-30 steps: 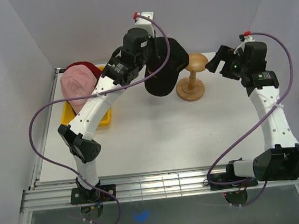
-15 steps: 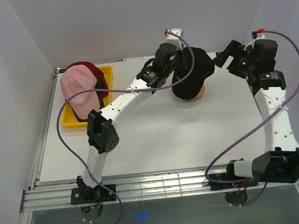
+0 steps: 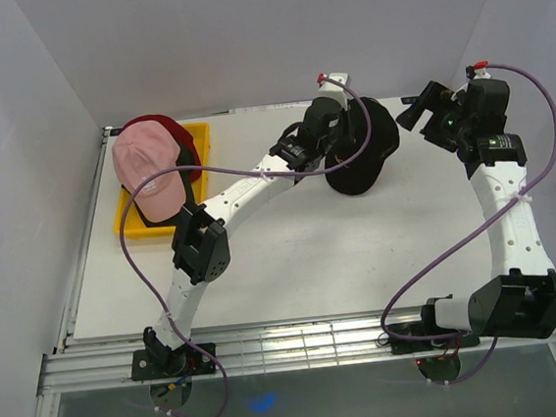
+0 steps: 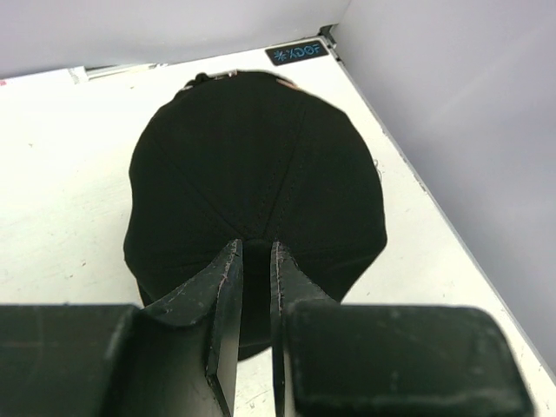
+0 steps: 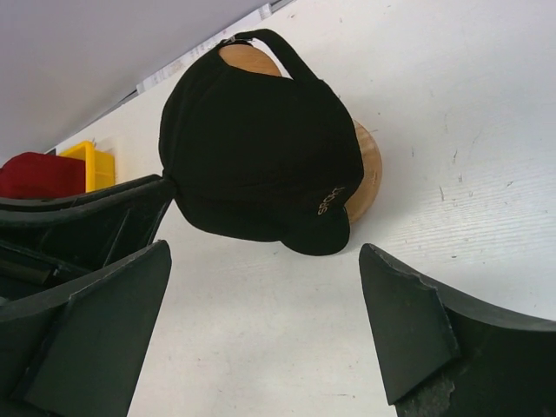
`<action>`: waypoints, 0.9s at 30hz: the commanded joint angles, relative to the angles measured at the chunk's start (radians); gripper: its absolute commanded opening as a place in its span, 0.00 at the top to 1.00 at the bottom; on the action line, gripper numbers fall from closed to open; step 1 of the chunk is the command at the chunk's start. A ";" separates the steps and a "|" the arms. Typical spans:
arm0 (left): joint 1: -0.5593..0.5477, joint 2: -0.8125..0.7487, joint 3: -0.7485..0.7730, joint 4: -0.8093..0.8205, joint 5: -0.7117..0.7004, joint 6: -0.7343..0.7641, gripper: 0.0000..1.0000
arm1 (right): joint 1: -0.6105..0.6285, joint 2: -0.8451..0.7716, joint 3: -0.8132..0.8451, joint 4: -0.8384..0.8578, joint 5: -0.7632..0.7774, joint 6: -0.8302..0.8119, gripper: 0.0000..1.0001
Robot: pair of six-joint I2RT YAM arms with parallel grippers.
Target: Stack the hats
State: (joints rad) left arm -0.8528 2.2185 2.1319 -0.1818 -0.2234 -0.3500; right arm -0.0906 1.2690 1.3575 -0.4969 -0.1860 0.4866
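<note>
A black hat (image 3: 365, 141) (image 5: 252, 139) sits draped over the wooden stand (image 5: 372, 169) at the back right of the table. My left gripper (image 3: 335, 150) (image 4: 256, 248) is shut on a fold of the black hat (image 4: 252, 165) at its near edge. A pale pink hat (image 3: 146, 172) lies on a dark red hat (image 3: 158, 121) in the yellow tray (image 3: 198, 133) at the back left. My right gripper (image 3: 418, 111) (image 5: 263, 261) hangs open just right of the stand, nothing between its fingers (image 5: 408, 321).
The stand's head is mostly hidden under the black hat; its base shows only in the right wrist view. Side walls (image 3: 35, 143) stand close on the left, right and back. The table's front rail (image 3: 301, 344) runs by the arm bases.
My left arm has carried the black hat to the right, from mid-table onto the wooden stand, which it now covers. The right gripper has shifted slightly, staying open.
</note>
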 commanded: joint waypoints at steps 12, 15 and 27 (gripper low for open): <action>-0.003 -0.080 -0.067 0.053 0.009 -0.043 0.83 | -0.003 0.162 0.003 0.087 0.040 -0.023 0.12; -0.002 -0.095 -0.079 0.059 0.018 -0.032 0.78 | -0.003 0.188 0.002 0.093 0.045 -0.028 0.12; -0.002 -0.200 -0.181 0.128 0.058 0.016 0.41 | -0.003 0.213 0.006 0.101 0.063 -0.031 0.13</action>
State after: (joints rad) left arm -0.8528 2.1334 1.9682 -0.1001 -0.1967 -0.3534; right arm -0.0906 1.4822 1.3571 -0.4389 -0.1402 0.4675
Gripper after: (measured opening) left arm 0.571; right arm 0.865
